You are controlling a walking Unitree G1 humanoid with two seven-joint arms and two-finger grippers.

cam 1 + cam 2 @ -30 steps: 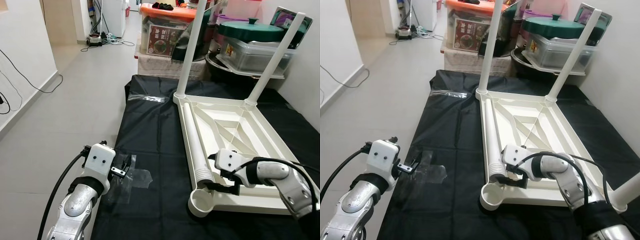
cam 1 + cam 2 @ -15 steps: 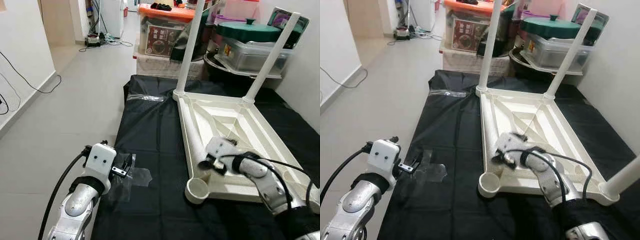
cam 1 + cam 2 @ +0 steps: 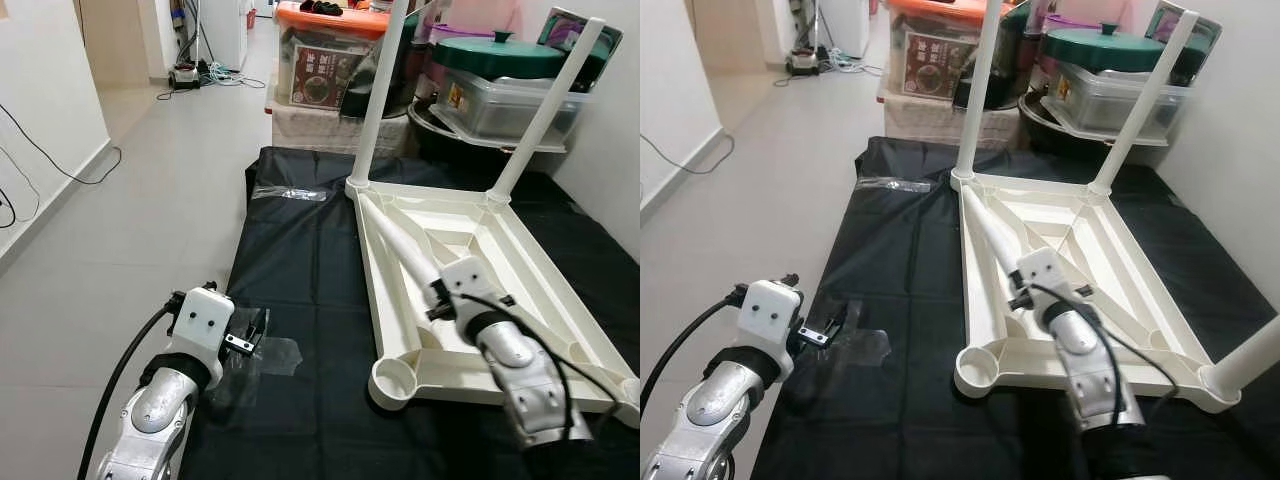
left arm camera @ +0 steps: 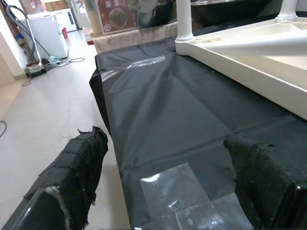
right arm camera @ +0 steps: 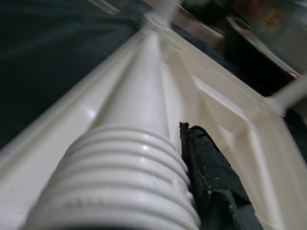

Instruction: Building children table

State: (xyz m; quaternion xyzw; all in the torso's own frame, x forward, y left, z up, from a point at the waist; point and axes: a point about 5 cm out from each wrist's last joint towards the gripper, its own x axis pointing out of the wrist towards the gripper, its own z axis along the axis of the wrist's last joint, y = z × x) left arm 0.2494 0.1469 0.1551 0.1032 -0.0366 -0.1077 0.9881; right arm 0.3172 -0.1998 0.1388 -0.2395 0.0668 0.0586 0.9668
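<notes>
The white children's table (image 3: 520,270) lies upside down on a black sheet. Two legs stand upright in its far corners, the left leg (image 3: 378,95) and the right leg (image 3: 545,105). A third leg (image 3: 1250,360) rises at the near right corner. The near left socket (image 3: 393,380) is empty. My right gripper (image 3: 445,298) is shut on the loose leg (image 3: 400,240) near its threaded end (image 5: 120,191), holding that end above the underside while the tip rests near the far left corner. One black finger (image 5: 211,177) presses beside the threads. My left gripper (image 4: 168,163) hangs open over the sheet's left edge.
A patch of clear tape (image 3: 275,355) sticks to the black sheet (image 3: 300,250) below my left gripper. Storage boxes (image 3: 330,60) and a green-lidded pot (image 3: 500,60) crowd the back. A wall runs along the right. Bare tiled floor (image 3: 130,200) with cables lies on the left.
My right gripper has lifted the leg's threaded end from beside the table's left rim and swung it inward, so the leg now slants across the underside. The left arm has not moved.
</notes>
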